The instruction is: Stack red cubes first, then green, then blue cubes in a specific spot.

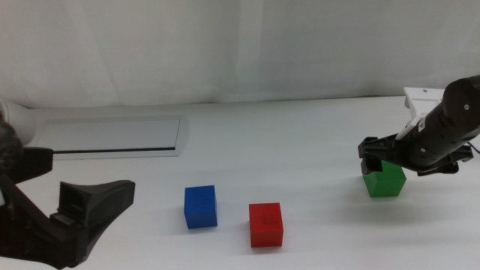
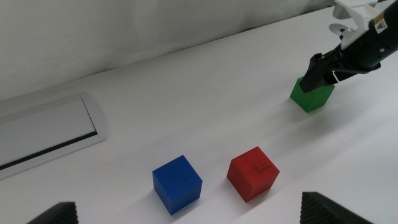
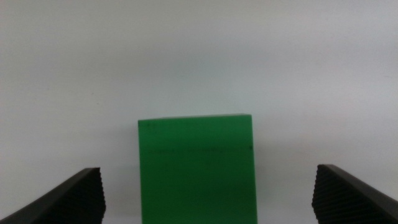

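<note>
The red cube (image 1: 266,224) sits on the white table at the front centre, with the blue cube (image 1: 200,206) just left of it. The green cube (image 1: 386,183) rests on the table at the right. My right gripper (image 1: 381,159) is open and low over the green cube. In the right wrist view the green cube (image 3: 196,167) lies between the two wide-apart jaws of the right gripper (image 3: 208,199), touching neither. My left gripper (image 1: 71,186) is open and empty at the front left. The left wrist view shows the red cube (image 2: 252,173), the blue cube (image 2: 177,184) and the green cube (image 2: 311,96).
A long grey framed panel (image 1: 112,137) lies flat at the back left and also shows in the left wrist view (image 2: 43,134). A white wall or curtain closes the table's far side. Bare white tabletop lies between the red cube and the green cube.
</note>
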`<state>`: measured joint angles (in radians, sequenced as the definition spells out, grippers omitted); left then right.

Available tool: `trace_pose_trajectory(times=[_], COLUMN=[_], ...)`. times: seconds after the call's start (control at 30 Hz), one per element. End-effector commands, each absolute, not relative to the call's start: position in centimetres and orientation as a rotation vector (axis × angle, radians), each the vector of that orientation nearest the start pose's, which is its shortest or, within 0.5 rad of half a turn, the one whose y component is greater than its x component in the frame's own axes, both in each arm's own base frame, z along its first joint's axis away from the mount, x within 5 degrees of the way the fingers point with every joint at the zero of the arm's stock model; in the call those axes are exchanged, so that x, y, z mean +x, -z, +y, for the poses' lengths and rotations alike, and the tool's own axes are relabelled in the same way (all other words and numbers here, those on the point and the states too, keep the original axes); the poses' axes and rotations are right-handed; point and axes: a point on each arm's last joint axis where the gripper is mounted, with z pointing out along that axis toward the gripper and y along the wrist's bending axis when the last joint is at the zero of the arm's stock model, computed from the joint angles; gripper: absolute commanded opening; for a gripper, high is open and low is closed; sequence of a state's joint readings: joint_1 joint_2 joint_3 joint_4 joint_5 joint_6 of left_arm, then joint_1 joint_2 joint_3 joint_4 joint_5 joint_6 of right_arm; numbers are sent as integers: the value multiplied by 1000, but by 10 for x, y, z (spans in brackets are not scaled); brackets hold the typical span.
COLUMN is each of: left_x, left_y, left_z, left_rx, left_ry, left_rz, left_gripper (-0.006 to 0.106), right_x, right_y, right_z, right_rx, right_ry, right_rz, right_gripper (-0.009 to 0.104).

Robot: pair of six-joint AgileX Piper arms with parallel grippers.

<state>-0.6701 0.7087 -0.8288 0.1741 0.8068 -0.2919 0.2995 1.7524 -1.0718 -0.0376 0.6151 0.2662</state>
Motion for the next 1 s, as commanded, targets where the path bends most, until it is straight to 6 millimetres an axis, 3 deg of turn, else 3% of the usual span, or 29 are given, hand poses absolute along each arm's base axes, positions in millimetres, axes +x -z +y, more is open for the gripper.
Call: trace_pose_trajectory(times=[0.0, 0.2, 0.3, 0.4, 0.57, 0.6, 0.63, 0.73, 0.83, 0.97], left_x=[105, 105, 104, 104, 104, 104, 104, 104, 104, 104], left_y=[-358, -357, -356, -356, -356, -356, -356, -356, -356, -356], left_z=[-69, -69, -68, -68, -68, -68, -68, -68, -68, -68], left_rx=[455, 456, 457, 457, 457, 457, 457, 457, 457, 457], left_ry=[364, 356, 351, 350, 350, 350, 350, 350, 350, 350], left_rz=[2124, 2140, 2151, 2153, 2153, 2153, 2153, 2153, 2153, 2153], left_gripper=[89, 89, 89, 89, 89, 89, 89, 89, 89, 89], right_x=[331, 334, 336, 337, 337, 337, 337, 338, 333, 312], right_y=[-180, -166, -165, -165, -165, -167, -170, -190, -225, -271], right_z=[99, 101, 101, 102, 102, 102, 102, 106, 117, 141], right_rx=[-106, -108, -108, -105, -103, -87, -76, -82, -61, -8], right_ry=[-85, -71, -72, -80, -81, -75, -75, -74, -36, -35], right_rz=[2796, 2836, 2834, 2819, 2823, 2848, 2851, 2831, 2772, 2688], right_gripper=[89, 88, 81, 61, 12, -2, -2, -2, -2, -2])
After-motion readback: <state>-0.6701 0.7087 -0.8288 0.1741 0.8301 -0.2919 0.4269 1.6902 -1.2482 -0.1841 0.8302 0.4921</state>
